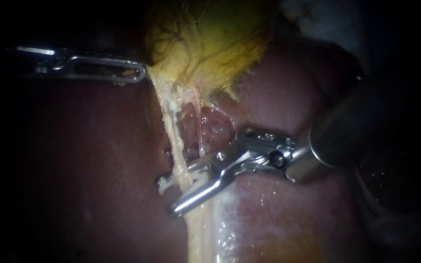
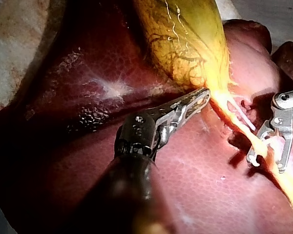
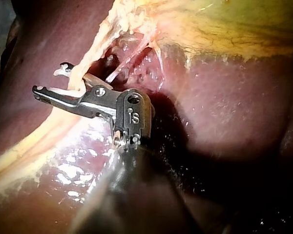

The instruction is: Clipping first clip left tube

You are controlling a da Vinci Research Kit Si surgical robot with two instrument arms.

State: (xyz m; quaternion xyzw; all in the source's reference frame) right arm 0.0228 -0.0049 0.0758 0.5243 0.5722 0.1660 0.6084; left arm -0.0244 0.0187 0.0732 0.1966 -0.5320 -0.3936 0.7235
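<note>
The jaws of the right instrument (image 1: 170, 196) are spread and set astride the left tube (image 1: 171, 129), with one jaw on each side of the pale strand. They are placed low on the strand, where it is stretched across the liver (image 1: 98, 160). The jaws of the left instrument (image 1: 140, 73) are pinched on the lower edge of the gallbladder (image 1: 210, 44), from which the left tube is drawn taut. A thinner pink tube (image 1: 200, 129) is seen just beside it, on the side of the right instrument's shaft.
</note>
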